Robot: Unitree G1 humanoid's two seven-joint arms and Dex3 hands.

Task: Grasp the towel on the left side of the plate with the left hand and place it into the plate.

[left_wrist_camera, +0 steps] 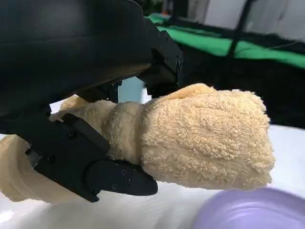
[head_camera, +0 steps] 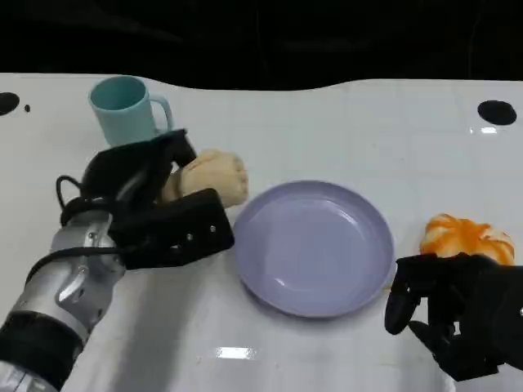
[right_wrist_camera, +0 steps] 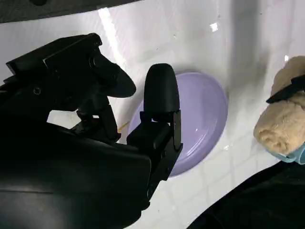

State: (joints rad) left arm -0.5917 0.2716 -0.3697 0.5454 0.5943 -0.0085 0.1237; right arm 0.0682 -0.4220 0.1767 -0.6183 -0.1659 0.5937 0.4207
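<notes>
A rolled beige towel [head_camera: 216,175] lies just left of the empty lavender plate [head_camera: 315,245]. My left hand [head_camera: 155,208] grips it, with fingers above and below the roll. Up close, the black fingers [left_wrist_camera: 109,176] wrap the towel [left_wrist_camera: 205,138], and its free end sticks out toward the plate's rim [left_wrist_camera: 252,210]. Whether the towel is off the table I cannot tell. My right hand [head_camera: 458,314] hovers right of the plate, fingers apart and holding nothing. From behind the right hand [right_wrist_camera: 95,143] I see the plate [right_wrist_camera: 205,109] and the towel [right_wrist_camera: 281,129] beyond it.
A teal mug [head_camera: 122,109] stands behind the left hand, close to the towel. An orange-and-white object [head_camera: 467,237] lies right of the plate, just beyond the right hand. Black round marks [head_camera: 497,112] sit near the white table's far edge.
</notes>
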